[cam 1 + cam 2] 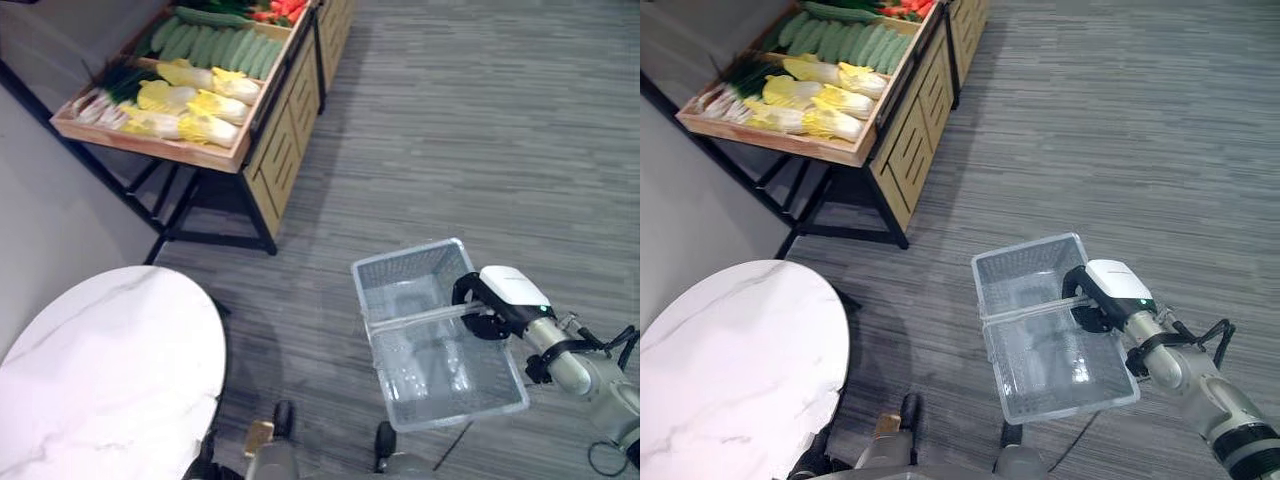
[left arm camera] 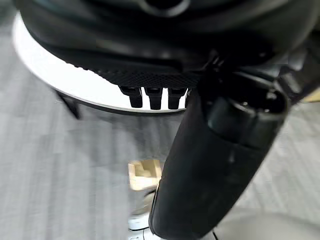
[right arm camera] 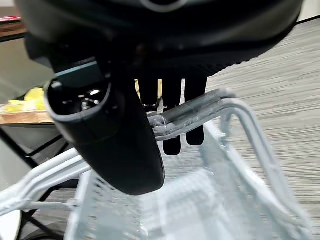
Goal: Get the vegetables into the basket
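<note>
A clear plastic basket (image 1: 400, 256) hangs over the grey floor at the lower right, with nothing in it. My right hand (image 1: 472, 297) is shut on the basket's handle (image 3: 200, 107), fingers curled round the bar from the side. The vegetables lie on a wooden crate shelf (image 1: 150, 148) at the upper left, well away from the basket: yellow napa cabbages (image 1: 195, 100), green cucumbers (image 1: 215, 45), spring onions (image 1: 108, 92) and red vegetables (image 1: 282, 10). My left hand (image 2: 150, 45) hangs down with relaxed fingers (image 2: 152, 97), holding nothing.
A round white marble table (image 1: 100, 370) stands at the lower left, close to me. The wooden produce stand (image 1: 290, 130) rests on black metal legs (image 1: 165, 235). Grey plank floor (image 1: 480, 130) stretches between the stand and the basket.
</note>
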